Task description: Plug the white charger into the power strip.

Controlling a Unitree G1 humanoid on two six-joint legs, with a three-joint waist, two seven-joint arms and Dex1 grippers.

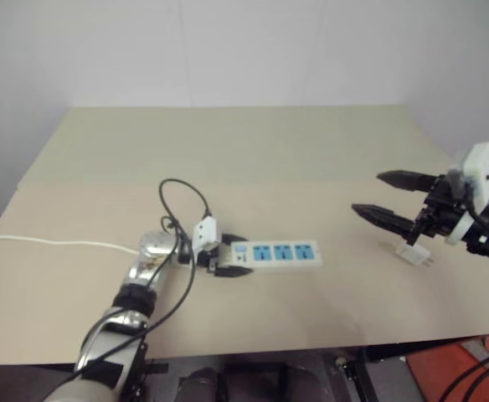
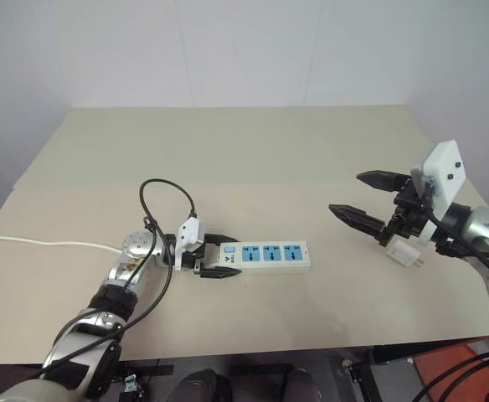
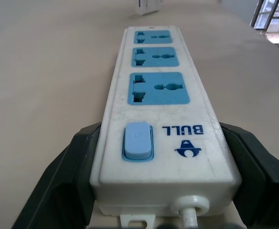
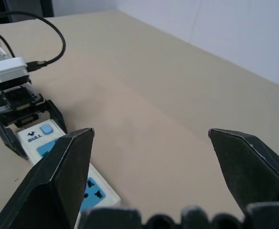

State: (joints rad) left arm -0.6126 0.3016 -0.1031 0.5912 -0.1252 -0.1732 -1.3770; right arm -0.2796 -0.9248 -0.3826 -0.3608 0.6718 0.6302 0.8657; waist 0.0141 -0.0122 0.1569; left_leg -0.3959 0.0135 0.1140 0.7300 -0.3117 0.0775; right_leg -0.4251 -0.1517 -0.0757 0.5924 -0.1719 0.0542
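The power strip (image 1: 282, 253) lies flat on the tan table, a long white bar with three blue sockets. My left gripper (image 1: 228, 256) is shut on its switch end, a black finger (image 3: 63, 176) pressed against each long side. In the left wrist view the strip (image 3: 161, 119) runs away from the fingers, switch nearest. The white charger (image 1: 414, 255) lies on the table at the right, just below my right gripper (image 1: 377, 196). That gripper hovers above the table with its fingers (image 4: 58, 176) spread wide and nothing between them.
The strip's thin white cord (image 1: 60, 244) trails left across the table to its edge. A black cable (image 1: 177, 197) loops above my left wrist. A wide stretch of tan tabletop (image 1: 253, 151) lies behind the strip, ending at a white wall.
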